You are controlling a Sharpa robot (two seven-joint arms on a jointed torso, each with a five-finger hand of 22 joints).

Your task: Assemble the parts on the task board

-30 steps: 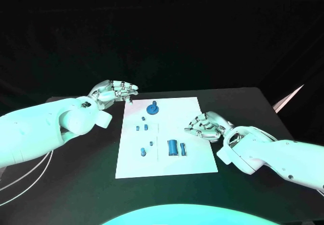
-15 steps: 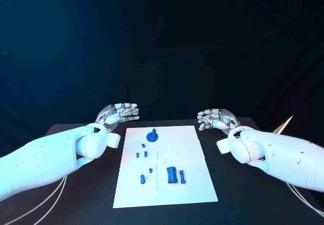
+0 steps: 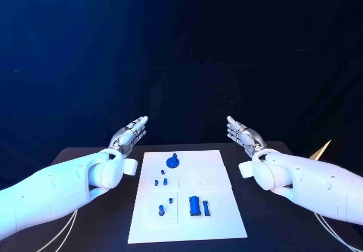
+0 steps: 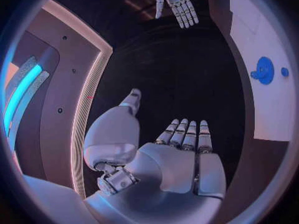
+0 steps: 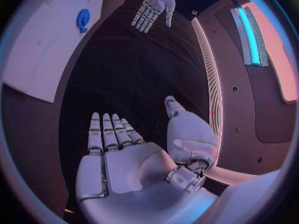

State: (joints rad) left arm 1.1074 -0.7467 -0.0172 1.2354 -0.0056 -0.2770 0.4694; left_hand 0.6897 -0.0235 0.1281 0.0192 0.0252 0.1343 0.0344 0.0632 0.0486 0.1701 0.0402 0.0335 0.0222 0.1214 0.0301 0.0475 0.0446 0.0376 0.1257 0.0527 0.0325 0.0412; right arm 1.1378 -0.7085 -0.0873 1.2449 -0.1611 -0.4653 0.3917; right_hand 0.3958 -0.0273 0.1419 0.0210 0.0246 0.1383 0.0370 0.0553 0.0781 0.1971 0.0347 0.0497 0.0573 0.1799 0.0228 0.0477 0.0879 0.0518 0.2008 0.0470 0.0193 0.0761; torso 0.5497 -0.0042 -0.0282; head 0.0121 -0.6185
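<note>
The white task board lies in the middle of the black table. A round blue part stands at its far end. Several small blue parts sit mid-board, and two longer blue parts lie near its front. My left hand is raised beyond the board's far left corner, fingers straight and apart, holding nothing. My right hand mirrors it beyond the far right corner, flat and empty. The left wrist view shows my left palm, the right hand and the round part. The right wrist view shows my right palm and the board.
A pale pointed object sticks up at the table's right edge. White cables hang by my left arm. Bare black tabletop flanks the board on both sides.
Both hands have moved through the air beside the board and their curled fingers have straightened out flat. The head camera has tilted, shifting the whole picture. The parts have not moved.
</note>
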